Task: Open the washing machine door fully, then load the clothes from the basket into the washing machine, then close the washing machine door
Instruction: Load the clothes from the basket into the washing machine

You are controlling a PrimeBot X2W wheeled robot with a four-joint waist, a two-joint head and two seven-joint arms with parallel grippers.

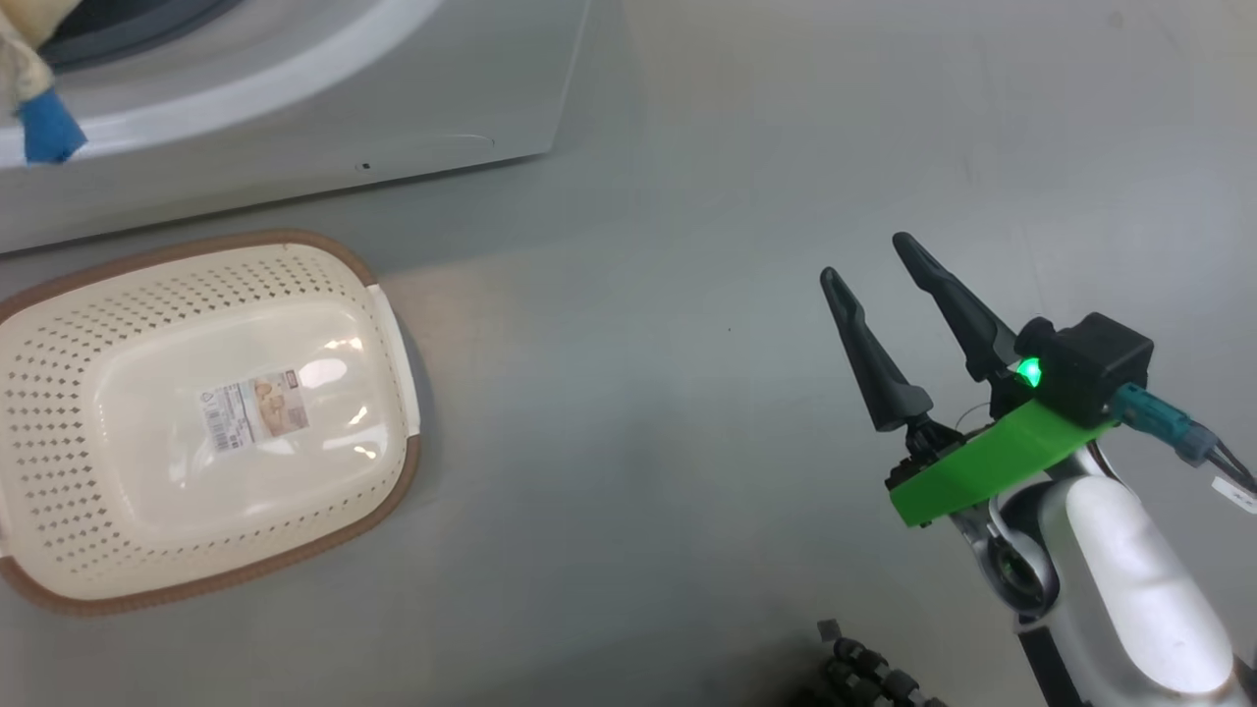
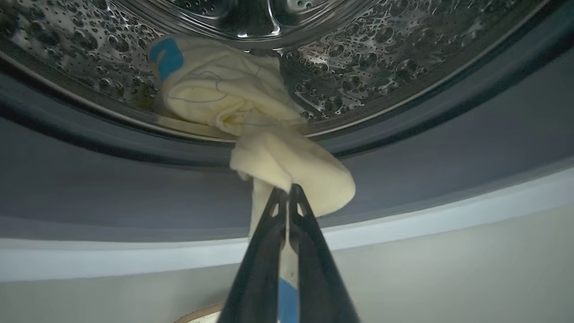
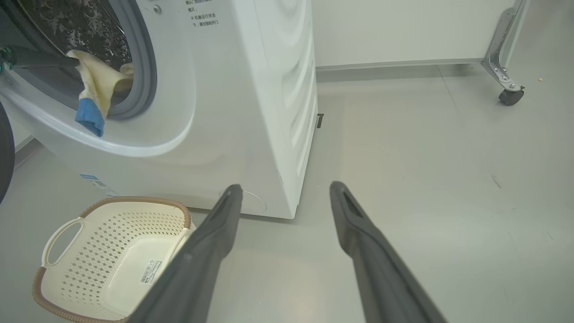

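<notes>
Left tool (image 2: 287, 190), pinching a garment (image 2: 287, 161) that hangs over the gasket (image 3: 145, 67) just ahead of its tips, should carry it deeper into the drum (image 2: 381, 54) before release so no tail dangles out; right tool (image 1: 866, 257) spread, idle.

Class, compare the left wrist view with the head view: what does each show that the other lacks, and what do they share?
Left wrist view: the steel drum, the grey gasket, the left tool shut on the clothes. Head view: the inside of the basket, no garments in it, and the open right tool above the floor. Shared: the blue-patched clothes and the white front of the washing machine.
</notes>
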